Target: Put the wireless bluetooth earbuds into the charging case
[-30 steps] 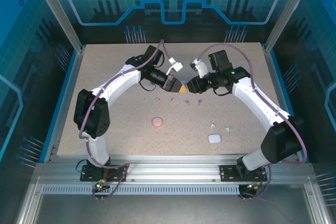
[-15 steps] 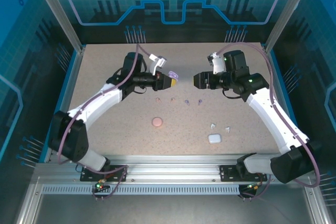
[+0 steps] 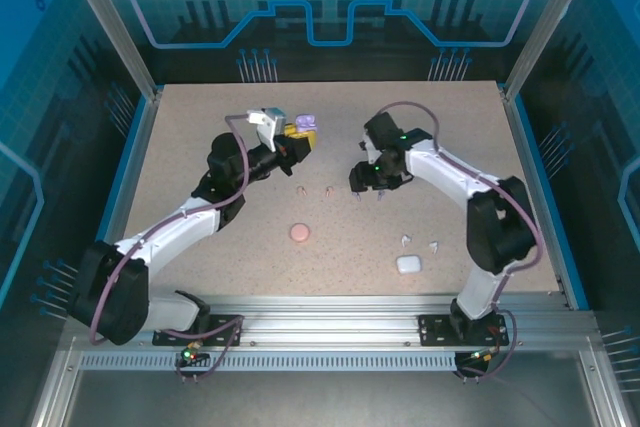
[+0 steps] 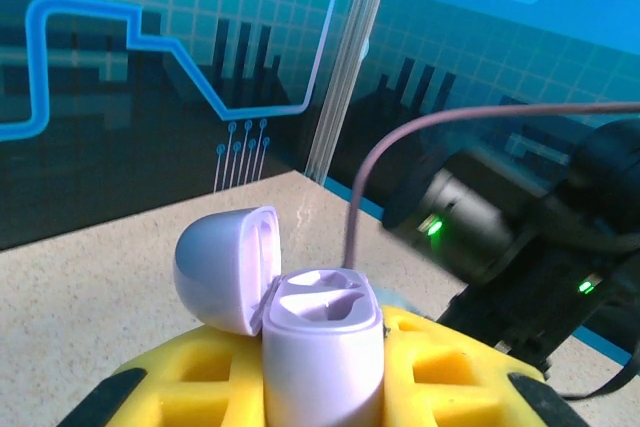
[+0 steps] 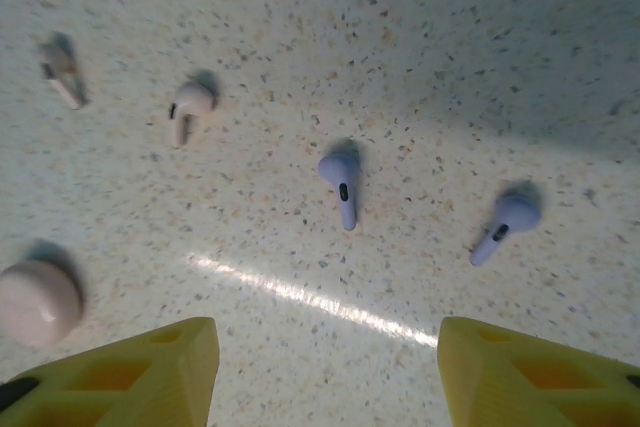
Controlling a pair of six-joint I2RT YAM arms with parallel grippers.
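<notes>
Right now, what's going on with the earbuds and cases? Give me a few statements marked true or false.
1. The left end effector holds the purple case with its lid open. True.
2. Both purple earbuds sit inside that case. False: they lie on the table below the right end effector.
3. The right end effector is open and holds nothing. True.
4. The right end effector grips the white case. False: it lies on the table by the white earbuds.

You have a lilac charging case (image 4: 320,347) between yellow pads (image 4: 450,372). On the speckled beige table (image 5: 420,37), the purple earbuds (image 5: 342,182) lie at three o'clock from the pale pink earbuds (image 5: 190,102), with a pink case (image 5: 35,302) at seven o'clock.
</notes>
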